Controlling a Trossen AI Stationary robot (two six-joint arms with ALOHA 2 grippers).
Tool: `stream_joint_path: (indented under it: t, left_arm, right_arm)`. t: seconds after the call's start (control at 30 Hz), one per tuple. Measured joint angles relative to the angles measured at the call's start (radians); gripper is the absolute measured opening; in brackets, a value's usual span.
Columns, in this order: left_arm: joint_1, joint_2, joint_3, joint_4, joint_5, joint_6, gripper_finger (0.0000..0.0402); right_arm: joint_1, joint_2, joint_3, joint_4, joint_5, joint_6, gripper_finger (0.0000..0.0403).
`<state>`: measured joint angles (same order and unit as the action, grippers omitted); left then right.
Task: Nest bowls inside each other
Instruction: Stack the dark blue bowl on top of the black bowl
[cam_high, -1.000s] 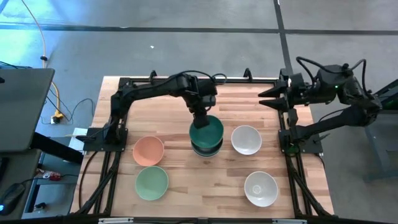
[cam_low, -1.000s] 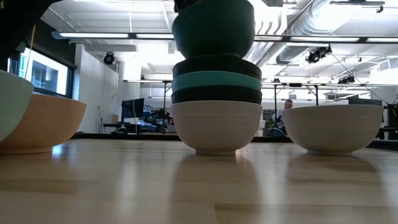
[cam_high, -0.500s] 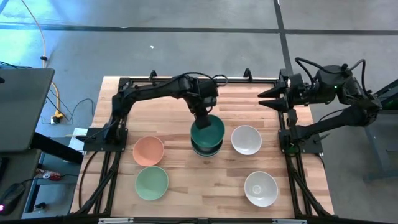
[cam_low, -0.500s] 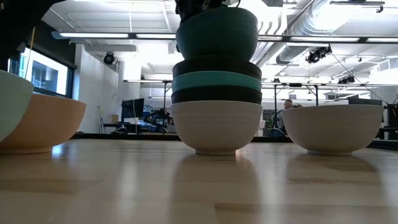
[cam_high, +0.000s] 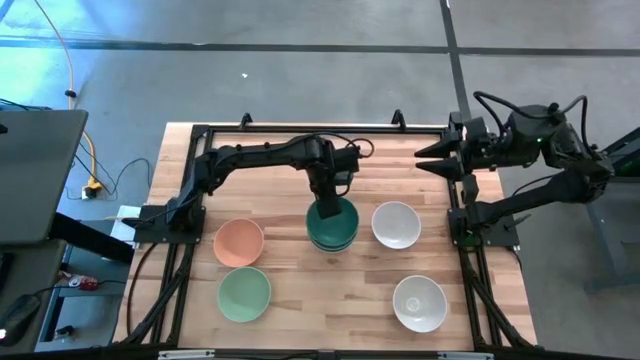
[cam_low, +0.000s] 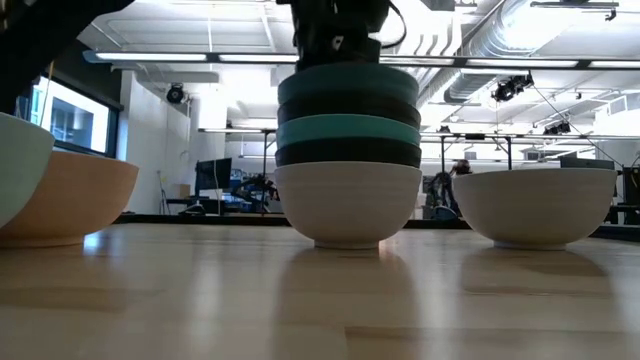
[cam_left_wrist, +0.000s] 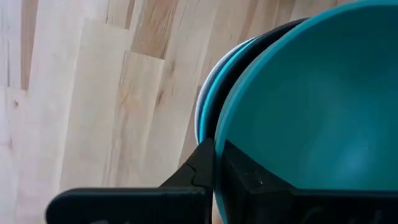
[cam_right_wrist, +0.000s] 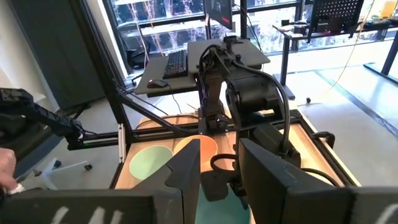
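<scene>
My left gripper (cam_high: 326, 198) stands over a stack of bowls (cam_high: 332, 228) near the table's middle and is shut on the dark green bowl (cam_low: 348, 80), the top one. That bowl sits nested in the stack; below it the low view shows a black bowl, a teal bowl (cam_low: 348, 130), another black bowl and a white bowl (cam_low: 348, 200) with its foot on the table. My right gripper (cam_high: 432, 160) waits open at the table's far right corner, holding nothing. My left gripper (cam_left_wrist: 217, 152) pinches the dark green bowl's rim (cam_left_wrist: 219, 134) on the bowl's far side, one finger (cam_left_wrist: 202, 167) outside the wall and one finger (cam_left_wrist: 249, 180) inside. The fingers come from above, pointing down. The bowl sits upright in the stack.
Single bowls stand on the wood: a peach bowl (cam_high: 239, 242) and a mint green bowl (cam_high: 244, 293) left of the stack, a white bowl (cam_high: 396, 224) close on its right, another white bowl (cam_high: 419, 302) near the right front. Black frame rails run along the table's sides.
My left gripper has come down over the stack with the dark green bowl still in its fingers. The bowl hung clear above the stack a second ago and now sits sunk into the top black bowl, only its rim band showing.
</scene>
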<state>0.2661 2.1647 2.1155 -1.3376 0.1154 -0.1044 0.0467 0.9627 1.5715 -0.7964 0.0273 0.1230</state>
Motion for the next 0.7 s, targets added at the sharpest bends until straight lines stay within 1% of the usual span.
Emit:
stream_joint_path:
  t: [0.7]
  left_arm:
    - [0.008,0.012,0.0,-0.004,0.01,0.011,0.0]
  right_arm:
    - [0.0,0.0,0.0,-0.016,0.0,0.0,0.0103]
